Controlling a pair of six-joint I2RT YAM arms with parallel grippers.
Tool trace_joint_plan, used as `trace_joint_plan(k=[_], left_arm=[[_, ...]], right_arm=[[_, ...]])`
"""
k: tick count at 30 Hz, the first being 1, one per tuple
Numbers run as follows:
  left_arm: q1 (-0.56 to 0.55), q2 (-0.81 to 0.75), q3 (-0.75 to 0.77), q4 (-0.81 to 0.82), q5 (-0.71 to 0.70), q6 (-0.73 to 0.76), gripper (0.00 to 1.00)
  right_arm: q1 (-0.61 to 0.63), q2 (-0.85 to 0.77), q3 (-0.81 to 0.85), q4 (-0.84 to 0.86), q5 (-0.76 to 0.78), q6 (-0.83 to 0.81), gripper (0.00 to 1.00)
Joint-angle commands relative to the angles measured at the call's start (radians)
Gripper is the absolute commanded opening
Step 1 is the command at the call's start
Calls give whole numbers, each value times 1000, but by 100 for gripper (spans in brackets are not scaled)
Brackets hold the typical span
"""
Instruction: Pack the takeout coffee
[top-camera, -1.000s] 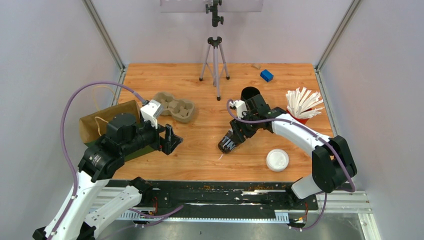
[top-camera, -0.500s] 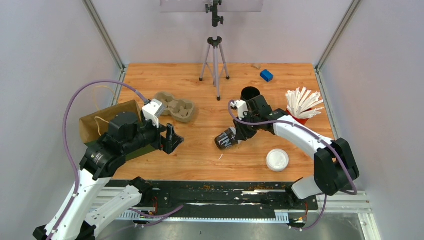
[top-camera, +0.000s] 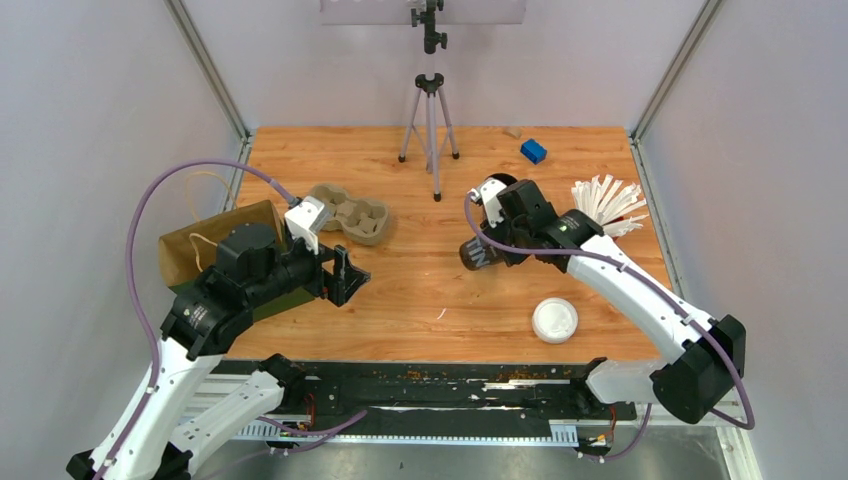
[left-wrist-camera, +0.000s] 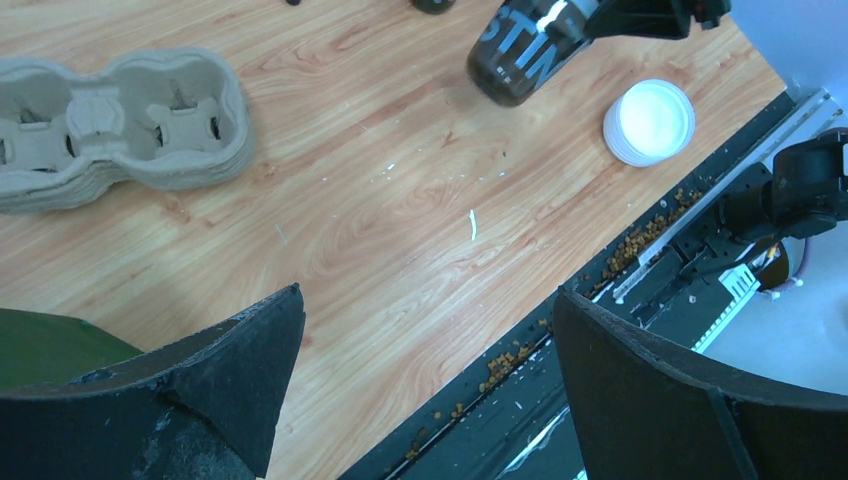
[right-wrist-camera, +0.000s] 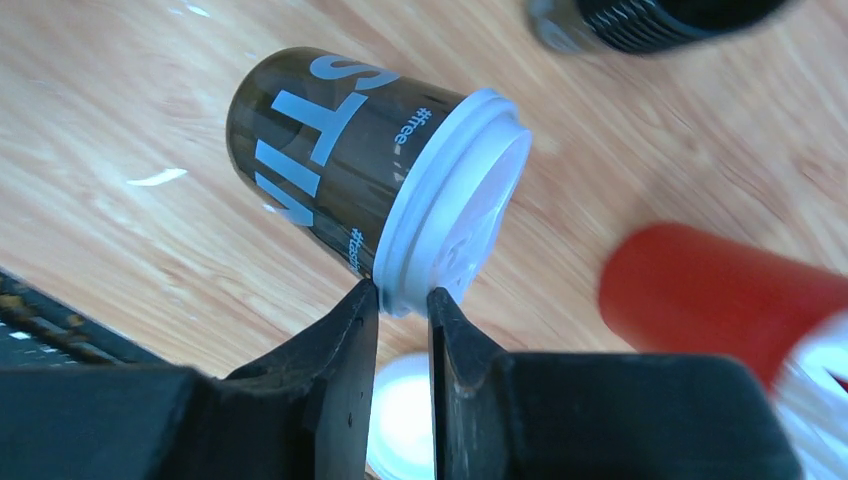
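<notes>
The tripod (top-camera: 430, 130) stood at the middle of the table's (top-camera: 420, 300) far edge, with a small block (top-camera: 533, 151) toward the far right corner. A paper bag (top-camera: 200, 245) lay against the left edge, and the cup carrier (top-camera: 350, 213) lay just right of it and further back. By the right edge stood a holder of sticks (top-camera: 605, 205), with the stack of cups (right-wrist-camera: 640, 25) to its left. The lidded cup (top-camera: 482, 253) hung tilted in the right gripper (right-wrist-camera: 402, 300), right of centre. A loose lid (top-camera: 554, 320) lay nearer the near edge.

Dark lidded coffee cup (right-wrist-camera: 330, 150) showing large pale-blue letters "STIN" down its side, smaller "#free" running beside them, remaining small print blurring
</notes>
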Motion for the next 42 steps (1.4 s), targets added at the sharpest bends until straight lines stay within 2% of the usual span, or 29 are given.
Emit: trace_joint_plan(k=[1, 6, 14, 24, 28, 42], left_arm=[[1, -10, 21, 32, -11, 3, 100], [1, -17, 12, 45, -6, -2, 100], [1, -46, -16, 84, 1, -22, 100], [1, -39, -26, 101, 13, -21, 100], [2, -39, -41, 104, 1, -20, 100], [1, -37, -47, 102, -9, -23, 100]], right_arm=[[8, 3, 110, -239, 344, -9, 23], [7, 77, 156, -342, 554, -62, 24], [-7, 227, 160, -239, 725, -148, 26], [-17, 372, 116, -119, 736, -194, 27], [-17, 405, 106, -91, 749, -192, 31], [0, 414, 125, -104, 600, -135, 39]])
